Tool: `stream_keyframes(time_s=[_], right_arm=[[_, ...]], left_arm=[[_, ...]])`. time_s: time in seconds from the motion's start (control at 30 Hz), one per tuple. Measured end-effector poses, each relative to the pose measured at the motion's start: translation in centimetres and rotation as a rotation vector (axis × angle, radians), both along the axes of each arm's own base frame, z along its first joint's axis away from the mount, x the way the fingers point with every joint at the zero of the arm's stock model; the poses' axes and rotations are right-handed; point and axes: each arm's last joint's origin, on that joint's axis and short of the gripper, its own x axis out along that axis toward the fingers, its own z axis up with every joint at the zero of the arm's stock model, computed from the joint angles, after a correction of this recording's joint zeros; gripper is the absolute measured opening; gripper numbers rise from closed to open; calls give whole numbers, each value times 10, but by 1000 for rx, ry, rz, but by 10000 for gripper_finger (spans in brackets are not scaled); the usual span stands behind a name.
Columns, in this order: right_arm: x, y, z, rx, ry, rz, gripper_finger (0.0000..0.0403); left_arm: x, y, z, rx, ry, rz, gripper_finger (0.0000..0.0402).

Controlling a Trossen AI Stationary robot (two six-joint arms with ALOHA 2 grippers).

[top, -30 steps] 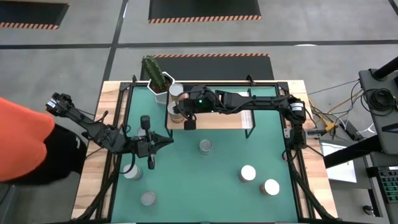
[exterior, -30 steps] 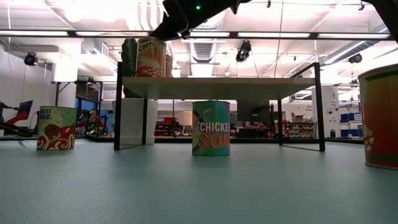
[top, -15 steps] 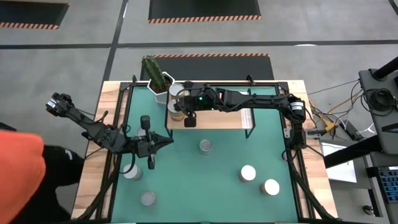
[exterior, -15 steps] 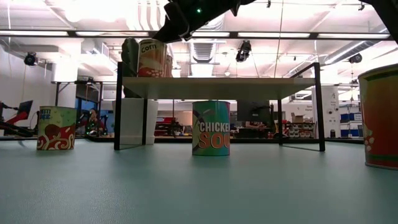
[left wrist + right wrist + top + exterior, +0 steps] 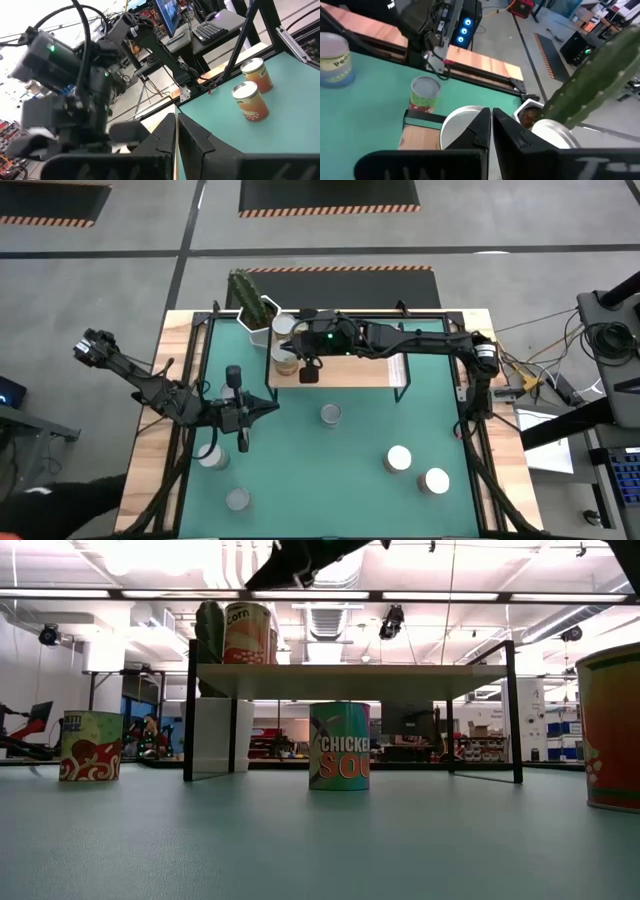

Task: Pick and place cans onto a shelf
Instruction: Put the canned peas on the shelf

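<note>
Right tool [image 5: 283, 345], shut, hovers above two cans [image 5: 285, 360] on shelf [image 5: 350, 370].

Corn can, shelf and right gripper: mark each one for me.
corn can [image 5: 247, 633], low view, on its printed side.
shelf [image 5: 350, 679], low view, on the plank's front edge.
right gripper [image 5: 309, 373], high view, at its shut fingertips above the shelf.

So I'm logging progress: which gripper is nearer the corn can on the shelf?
Right. The right gripper hovers shut just above the corn can at the shelf's end; the left gripper, also shut, is off the shelf over the mat.
</note>
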Motion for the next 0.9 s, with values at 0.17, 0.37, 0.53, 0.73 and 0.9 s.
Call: stream_keyframes(time_s=[0.17, 0.37, 0.53, 0.73, 0.9], right_arm=[[-22, 15, 26, 23, -6, 21, 9], [-52, 45, 43, 89, 55, 64, 9], [-77, 77, 42, 127, 68, 101, 9], [-108, 111, 18, 158, 102, 69, 9], [-131, 133, -7, 185, 108, 68, 9]], left_arm=[[0, 0, 0, -5, -1, 0, 0], [0, 0, 1, -25, -9, 1, 0], [0, 0, 1, -59, -15, 4, 0], [0, 0, 1, -111, -25, 8, 0], [0, 0, 1, -131, -29, 9, 0]])
